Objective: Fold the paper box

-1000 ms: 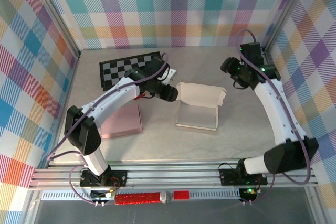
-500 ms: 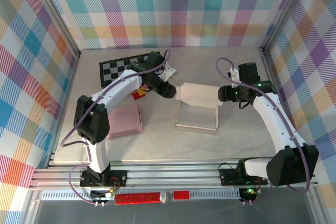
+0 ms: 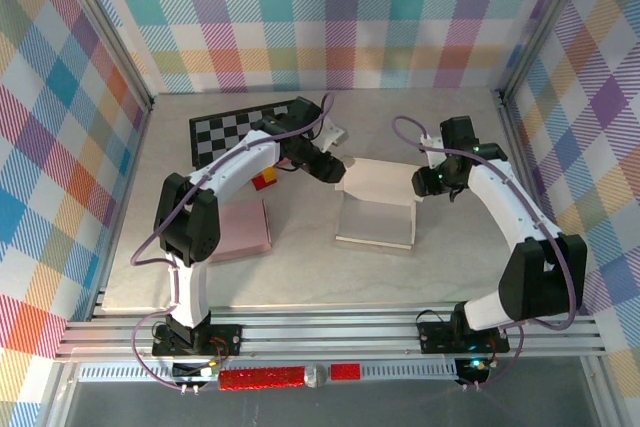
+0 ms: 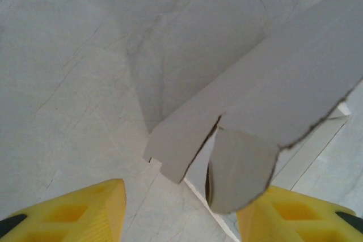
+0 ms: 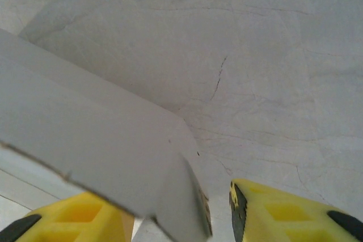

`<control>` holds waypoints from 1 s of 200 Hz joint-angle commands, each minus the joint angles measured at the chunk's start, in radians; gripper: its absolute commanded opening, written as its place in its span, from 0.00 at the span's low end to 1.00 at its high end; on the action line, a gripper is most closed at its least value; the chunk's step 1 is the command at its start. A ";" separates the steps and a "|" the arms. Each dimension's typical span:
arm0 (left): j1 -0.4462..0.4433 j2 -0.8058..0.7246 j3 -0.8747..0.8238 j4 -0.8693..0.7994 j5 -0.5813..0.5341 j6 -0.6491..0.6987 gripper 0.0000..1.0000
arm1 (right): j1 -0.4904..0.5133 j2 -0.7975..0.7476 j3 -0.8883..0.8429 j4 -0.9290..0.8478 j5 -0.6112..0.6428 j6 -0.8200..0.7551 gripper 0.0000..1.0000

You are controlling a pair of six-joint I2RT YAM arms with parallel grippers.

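Top external: you are bracketing the paper box (image 3: 377, 209) in the middle of the table (image 3: 300, 272), an arm at each end.
Left gripper (image 3: 334, 168) and right gripper (image 3: 424, 185) are gaping around its raised back corners, unclamped. The card is looking light and floppy, so pinch close to the creases.

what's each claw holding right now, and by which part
Nothing is clamped. The left claw and the right claw are both open, each with an end flap of the paper box between its fingers, at opposite ends.
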 commanded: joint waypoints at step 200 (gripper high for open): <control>-0.040 0.048 0.066 0.016 -0.011 -0.089 0.14 | 0.021 0.038 0.073 0.017 0.007 -0.002 0.05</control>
